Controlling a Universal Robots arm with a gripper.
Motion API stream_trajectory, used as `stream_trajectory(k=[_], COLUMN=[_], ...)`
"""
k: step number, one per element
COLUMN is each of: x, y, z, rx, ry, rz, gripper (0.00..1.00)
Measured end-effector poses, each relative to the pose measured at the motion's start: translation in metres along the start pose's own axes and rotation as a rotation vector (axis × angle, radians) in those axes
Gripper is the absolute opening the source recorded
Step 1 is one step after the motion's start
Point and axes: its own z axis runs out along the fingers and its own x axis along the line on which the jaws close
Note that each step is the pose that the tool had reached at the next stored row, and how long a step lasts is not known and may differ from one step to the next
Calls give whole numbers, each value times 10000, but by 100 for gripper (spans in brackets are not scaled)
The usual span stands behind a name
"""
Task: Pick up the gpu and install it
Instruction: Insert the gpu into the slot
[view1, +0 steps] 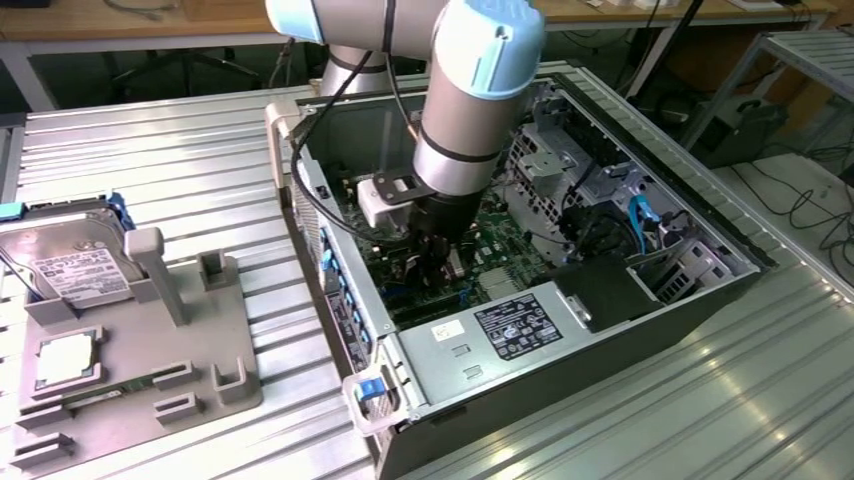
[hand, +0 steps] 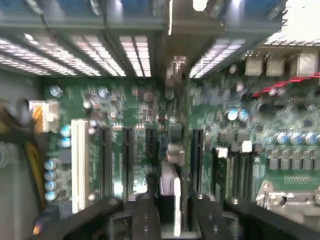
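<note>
1. Inside the open computer case (view1: 561, 420), which lies on its side on the ridged metal surface (view1: 694, 400), the robot arm (view1: 467, 110) reaches straight down over the green motherboard (view1: 514, 250).
2. Between the two dark fingers (hand: 146, 220) in the wrist view stands the gpu (hand: 170, 175), seen edge-on as a thin upright strip with a pale metal part near the fingers.
3. The jaws are drawn in narrow, one finger on each face of the card, and they have hold of it.
4. The gpu hangs over the row of expansion slots, in line with the gap between the black slots (hand: 127, 160) on one side and another black slot (hand: 197, 155) on the other. Whether its lower edge touches a slot cannot be told.
5. A long white slot (hand: 79, 165) lies beside the black ones, with small blue capacitors (hand: 50, 175) near it.
6. In the exterior view, the silver power supply (view1: 514, 325) with a dark label sits in the case corner nearest the camera, just beside the arm's wrist.
7. A blue cable (view1: 641, 215) runs near the drive cage on the exterior view's right.
8. On the exterior view's left, well apart from the case, a grey fixture tray (view1: 200, 340) rests on the surface.
9. A silver hard drive (view1: 74, 265) with a white label leans in the tray's far end, and a square silver chip (view1: 64, 358) lies in a pocket nearer the camera.
</note>
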Motion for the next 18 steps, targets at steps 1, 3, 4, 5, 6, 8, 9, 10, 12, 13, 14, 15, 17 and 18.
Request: stream_trajectory(k=[1,3,4,5,6,8,9,10,12,13,14,15,17,18], x=[1,1,1,1,0,-1,-1,-2,-2,-3,-4,-4,-5,-6], y=[1,2,3,4,5,8,9,10,13,14,15,16,18,19], z=[-22,-88,-124,-178,-223,-313,-354,-404,-496,-538,-588,-631,-727,-770], rx=[-1,6,15,17,22,23,21,21,21,21,20,21,21,21], ry=[-8,-22,-21,-16,-21,-21,-17,-18,-17,-19,-16,-18,-18,-17], rz=[0,-1,-2,-3,-3,-2,-2,-2,-1,-2,-1,-1,-1,-2], gripper=[29,35,35,35,35,35,35,35,35,35,35,35,35,35])
